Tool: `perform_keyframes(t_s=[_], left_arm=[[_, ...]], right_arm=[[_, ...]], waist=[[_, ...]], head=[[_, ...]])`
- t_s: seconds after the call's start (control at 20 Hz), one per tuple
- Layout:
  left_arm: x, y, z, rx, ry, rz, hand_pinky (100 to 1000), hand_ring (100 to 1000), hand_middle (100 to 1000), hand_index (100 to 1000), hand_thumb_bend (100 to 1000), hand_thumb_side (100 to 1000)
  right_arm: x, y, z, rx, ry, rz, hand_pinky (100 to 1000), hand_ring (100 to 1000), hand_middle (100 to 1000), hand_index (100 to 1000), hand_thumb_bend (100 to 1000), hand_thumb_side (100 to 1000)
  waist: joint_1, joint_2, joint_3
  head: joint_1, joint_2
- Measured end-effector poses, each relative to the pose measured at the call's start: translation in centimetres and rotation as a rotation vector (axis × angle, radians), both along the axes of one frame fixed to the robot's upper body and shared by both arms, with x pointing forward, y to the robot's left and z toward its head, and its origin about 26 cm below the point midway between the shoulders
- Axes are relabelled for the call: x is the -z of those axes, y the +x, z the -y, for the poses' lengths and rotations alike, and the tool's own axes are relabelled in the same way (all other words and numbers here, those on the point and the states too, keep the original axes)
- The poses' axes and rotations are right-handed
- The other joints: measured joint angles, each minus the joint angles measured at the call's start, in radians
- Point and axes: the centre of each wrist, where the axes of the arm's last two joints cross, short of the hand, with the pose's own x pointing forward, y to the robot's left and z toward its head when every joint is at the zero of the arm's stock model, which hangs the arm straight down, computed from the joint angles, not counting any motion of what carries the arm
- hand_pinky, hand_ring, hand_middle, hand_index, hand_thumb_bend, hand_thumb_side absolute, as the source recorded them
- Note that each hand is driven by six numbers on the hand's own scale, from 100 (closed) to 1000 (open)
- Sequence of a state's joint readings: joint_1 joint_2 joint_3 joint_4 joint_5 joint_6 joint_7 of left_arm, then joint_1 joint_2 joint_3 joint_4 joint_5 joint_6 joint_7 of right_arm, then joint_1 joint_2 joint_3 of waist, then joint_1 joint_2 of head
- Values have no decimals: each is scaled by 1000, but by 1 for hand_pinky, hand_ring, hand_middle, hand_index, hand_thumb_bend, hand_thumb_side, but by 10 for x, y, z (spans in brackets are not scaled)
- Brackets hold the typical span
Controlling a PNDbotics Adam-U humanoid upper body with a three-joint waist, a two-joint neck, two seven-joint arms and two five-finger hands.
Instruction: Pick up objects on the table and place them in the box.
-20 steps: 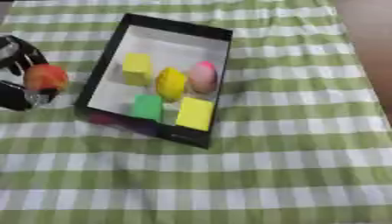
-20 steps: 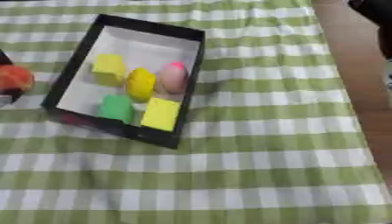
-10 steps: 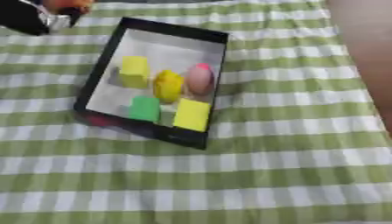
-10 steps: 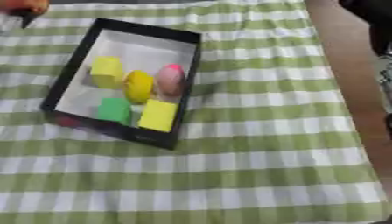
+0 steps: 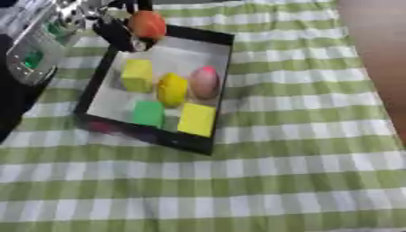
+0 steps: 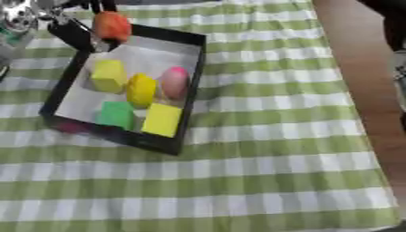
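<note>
The robot's left hand (image 5: 119,28) is holding an orange-red ball (image 5: 147,23) over the far rim of the black box (image 5: 224,68), its fingers (image 5: 115,31) curling around the ball's near side. Releasing this close to the rim is risking the ball glancing off the wall and rolling away across the checked desk (image 5: 301,149). The right hand is showing at the right eye view's upper right edge.

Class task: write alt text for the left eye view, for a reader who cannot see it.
The robot's left hand holds an orange object over the far edge of a black box on a green-checked cloth. The box holds yellow, green and pink pieces.
</note>
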State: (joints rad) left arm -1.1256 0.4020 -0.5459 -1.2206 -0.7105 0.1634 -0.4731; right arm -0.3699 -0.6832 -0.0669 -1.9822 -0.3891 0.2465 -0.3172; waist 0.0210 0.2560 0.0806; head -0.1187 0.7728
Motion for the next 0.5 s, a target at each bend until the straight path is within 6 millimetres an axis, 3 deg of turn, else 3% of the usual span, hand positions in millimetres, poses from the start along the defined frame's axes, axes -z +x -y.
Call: perform_keyframes(t_s=[0.2,0.3,0.35,0.45,0.5], left_arm=[[22,12,1,-4,37,-32,708,662,667,747,487,100],[26,16,1,0,46,-40,758,733,736,819,579,154],[28,17,0,0,51,-44,810,791,792,869,670,260],[32,19,-3,0,54,-53,833,812,820,922,804,414],[32,19,-4,-1,49,-53,833,811,819,922,808,416]], right_arm=[[0,0,0,-1,0,-1,916,795,676,771,436,273],[0,0,0,-1,0,-1,916,794,676,771,436,273],[0,0,0,-1,0,-2,916,794,676,771,438,276],[0,0,0,0,0,-2,915,794,675,771,440,271],[0,0,0,0,0,-2,915,794,675,771,440,271]], waist=[[0,0,-4],[0,0,-4],[0,0,-4],[0,0,-3],[0,0,-2]], head=[[0,0],[0,0],[0,0],[-1,0],[-4,0]])
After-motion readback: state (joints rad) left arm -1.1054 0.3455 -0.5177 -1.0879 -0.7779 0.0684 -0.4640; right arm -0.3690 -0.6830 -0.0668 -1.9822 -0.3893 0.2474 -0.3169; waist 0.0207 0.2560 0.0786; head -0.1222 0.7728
